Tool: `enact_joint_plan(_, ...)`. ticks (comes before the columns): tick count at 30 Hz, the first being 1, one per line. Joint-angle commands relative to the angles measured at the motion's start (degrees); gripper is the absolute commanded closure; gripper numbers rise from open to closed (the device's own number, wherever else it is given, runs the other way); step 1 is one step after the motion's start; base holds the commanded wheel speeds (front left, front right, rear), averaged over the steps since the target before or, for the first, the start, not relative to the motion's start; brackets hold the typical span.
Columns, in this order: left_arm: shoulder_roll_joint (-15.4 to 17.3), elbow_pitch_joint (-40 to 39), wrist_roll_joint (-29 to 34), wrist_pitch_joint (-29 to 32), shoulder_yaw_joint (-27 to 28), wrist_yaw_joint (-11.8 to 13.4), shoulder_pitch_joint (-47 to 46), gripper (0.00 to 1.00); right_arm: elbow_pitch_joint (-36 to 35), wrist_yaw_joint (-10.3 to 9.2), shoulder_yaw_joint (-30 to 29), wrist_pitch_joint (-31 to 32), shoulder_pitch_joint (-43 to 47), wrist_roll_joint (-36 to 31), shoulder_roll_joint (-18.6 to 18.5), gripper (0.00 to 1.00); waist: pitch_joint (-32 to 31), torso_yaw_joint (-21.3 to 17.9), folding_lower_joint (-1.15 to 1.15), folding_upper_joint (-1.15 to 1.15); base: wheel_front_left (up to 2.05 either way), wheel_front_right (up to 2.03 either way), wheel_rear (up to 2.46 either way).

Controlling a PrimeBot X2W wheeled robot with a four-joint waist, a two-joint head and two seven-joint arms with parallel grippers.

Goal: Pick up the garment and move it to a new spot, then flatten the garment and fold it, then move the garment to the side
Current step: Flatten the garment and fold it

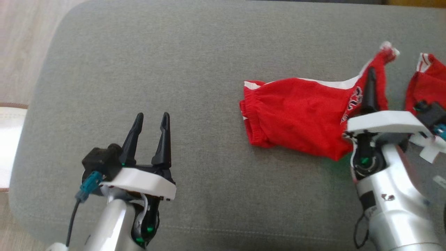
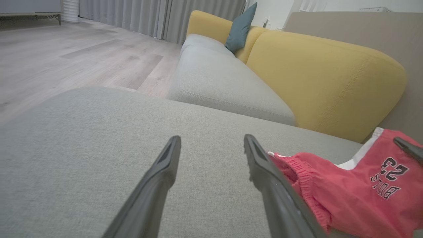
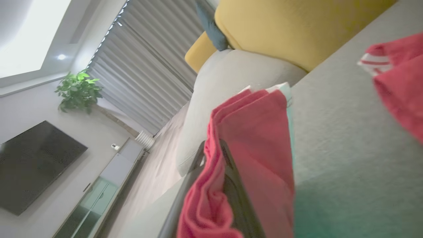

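The garment (image 1: 299, 111) is a pair of red shorts with white trim and a printed number, lying crumpled on the right half of a grey cushion (image 1: 195, 62). My right gripper (image 1: 372, 80) is shut on a fold of its cloth and lifts that part a little; the red fabric (image 3: 251, 145) is pinched between the two fingers in the right wrist view. My left gripper (image 1: 151, 120) stands open over bare cushion to the garment's left, well apart from it. In the left wrist view the shorts (image 2: 350, 188) lie beside its right finger (image 2: 264, 172).
The cushion's rounded left edge (image 1: 38, 104) drops to a pale wooden floor (image 1: 17, 42). A grey sofa seat (image 2: 218, 76) with a yellow backrest (image 2: 317, 69) and a teal pillow (image 2: 239, 28) stands beyond the cushion. A separate red garment (image 1: 427, 83) lies at the right edge.
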Motion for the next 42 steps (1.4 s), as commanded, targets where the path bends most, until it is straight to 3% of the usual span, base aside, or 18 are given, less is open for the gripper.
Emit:
enact_joint_plan(1, 0.5, -1.8, -0.6, -0.7, 1.4, 0.5, -1.2, 0.0, -2.1, 0.39, 3.1, -0.6, -2.0, 0.7, 0.6, 1.0, -0.5, 0.9, 0.0, 0.0, 0.0, 0.0, 0.0)
enact_joint_plan(11, 0.5, -2.0, -1.8, -0.7, 0.5, 1.1, -0.6, 0.0, -2.1, 0.39, 20.1, -0.6, -2.2, 4.8, 0.6, 1.0, -1.0, 4.0, 0.0, 0.0, 0.0, 0.0, 0.0)
enact_joint_plan(21, 0.5, -1.9, -2.2, -0.7, -0.1, 1.5, -0.4, 0.0, 2.7, 0.39, 31.3, -0.3, -2.8, 8.2, 0.6, 1.0, -0.8, 5.6, 0.0, 0.0, 0.0, 0.0, 0.0)
enact_joint_plan(22, 0.5, -1.9, -2.3, -0.7, -0.1, 1.6, -0.4, 0.0, 3.7, 0.39, 32.5, -0.3, -3.3, 7.9, 0.6, 0.81, -0.8, 5.6, 0.0, 0.0, 0.0, 0.0, 0.0)
enact_joint_plan(23, 0.5, -1.9, -2.3, -0.7, -0.2, 1.6, -0.5, 0.0, 4.1, 0.39, 33.6, -0.3, -3.7, 7.7, 0.6, 0.0, -0.7, 5.6, 0.0, 0.0, 0.0, 0.0, 0.0)
enact_joint_plan(35, 0.5, -1.8, -2.7, -0.7, -0.7, 1.9, -0.8, 0.0, 8.1, 0.39, 44.9, 3.6, -5.7, 10.2, 0.6, 0.0, -0.2, 5.4, 0.0, 0.0, 0.0, 0.0, 0.0)
enact_joint_plan(42, 0.5, -1.7, -2.6, -0.7, -0.4, 2.0, -0.8, 0.0, 9.9, 0.39, 46.8, 3.4, -7.3, 12.5, 0.6, 0.0, -1.0, 3.9, 0.0, 0.0, 0.0, 0.0, 0.0)
